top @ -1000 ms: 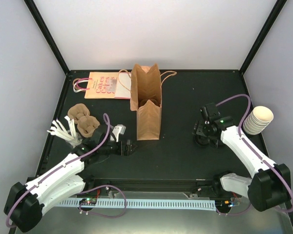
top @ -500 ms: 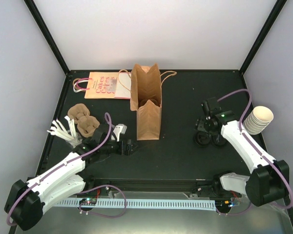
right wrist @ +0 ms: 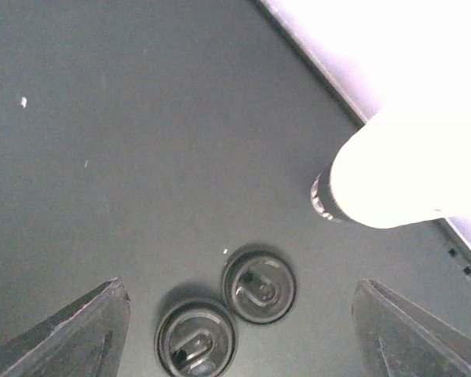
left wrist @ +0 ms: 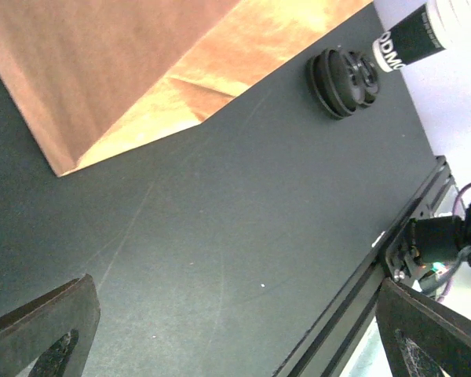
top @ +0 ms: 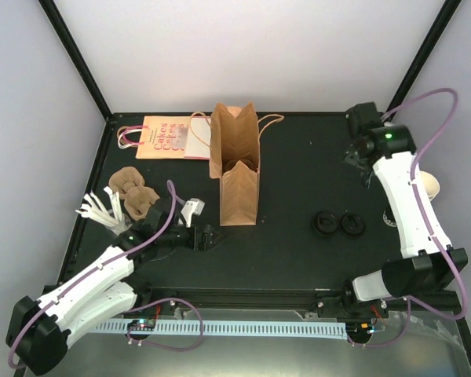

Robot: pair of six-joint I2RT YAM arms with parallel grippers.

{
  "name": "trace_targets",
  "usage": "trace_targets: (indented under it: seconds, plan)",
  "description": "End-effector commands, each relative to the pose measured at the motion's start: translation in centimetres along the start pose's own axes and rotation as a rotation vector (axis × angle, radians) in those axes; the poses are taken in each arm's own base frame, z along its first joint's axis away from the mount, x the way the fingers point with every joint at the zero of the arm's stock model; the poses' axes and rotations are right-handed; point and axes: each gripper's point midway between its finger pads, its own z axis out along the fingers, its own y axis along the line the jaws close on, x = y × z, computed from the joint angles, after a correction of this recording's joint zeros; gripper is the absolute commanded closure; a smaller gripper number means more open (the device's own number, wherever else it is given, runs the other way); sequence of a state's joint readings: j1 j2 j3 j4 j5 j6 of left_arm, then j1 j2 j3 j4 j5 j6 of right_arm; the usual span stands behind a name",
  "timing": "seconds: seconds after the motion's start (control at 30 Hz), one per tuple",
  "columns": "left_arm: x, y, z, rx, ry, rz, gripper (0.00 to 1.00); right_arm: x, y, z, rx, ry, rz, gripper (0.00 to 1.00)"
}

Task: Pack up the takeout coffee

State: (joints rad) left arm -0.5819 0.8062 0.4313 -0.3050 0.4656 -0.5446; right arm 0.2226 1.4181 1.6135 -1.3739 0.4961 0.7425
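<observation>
Right hand (right wrist: 239, 318) hangs open and empty at the upper right of the top view; left hand (left wrist: 235, 314) gapes empty near the brown paper bag (top: 239, 192). Unheld, that bag may tip or slide during loading. No finished takeout coffee shows. Two black lids (top: 326, 224) lie centre-right on the tabletop (top: 298, 157), with any cups beneath them unclear, and the cup stack (top: 432, 187) is half-hidden.

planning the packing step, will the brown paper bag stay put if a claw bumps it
Likely to slide or tip: the brown paper bag appears to stand tall on a narrow base with nothing bracing it. Its thin, creased walls would probably buckle rather than resist. The mouth looks open with side folds tucked in, so a sideways nudge may pinch it shut.
</observation>
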Motion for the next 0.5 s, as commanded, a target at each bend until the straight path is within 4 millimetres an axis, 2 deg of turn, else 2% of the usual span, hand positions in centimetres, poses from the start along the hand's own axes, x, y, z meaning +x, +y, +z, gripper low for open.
trace_targets:
  seconds: [0.0,0.1,0.27,0.33,0.4,0.47]
  plan:
    - [-1.5,-2.5,-1.6,0.054,-0.017,0.049,0.01,-2.9,-4.8,-1.7,0.082,-0.008,0.107,0.2]
    - [-1.4,-3.0,-2.1,0.064,-0.011,0.049,0.01,-4.0,-6.3,-1.1,0.047,0.03,0.159,0.21]
    - [-1.2,-3.2,-2.4,0.067,-0.005,0.038,0.01,-3.7,-9.3,1.1,0.027,0.121,0.247,0.26]
    - [-1.4,-3.3,-2.6,0.069,-0.007,0.039,0.01,-3.6,-9.7,1.7,0.014,0.128,0.27,0.28]
    - [-1.5,-3.5,-2.6,0.07,-0.009,0.04,0.01,-3.5,-9.9,2.6,0.005,0.147,0.286,0.39]
    - [-1.7,-3.7,-2.7,0.073,-0.01,0.04,0.01,-3.2,-9.9,3.4,-0.015,0.175,0.293,0.4]
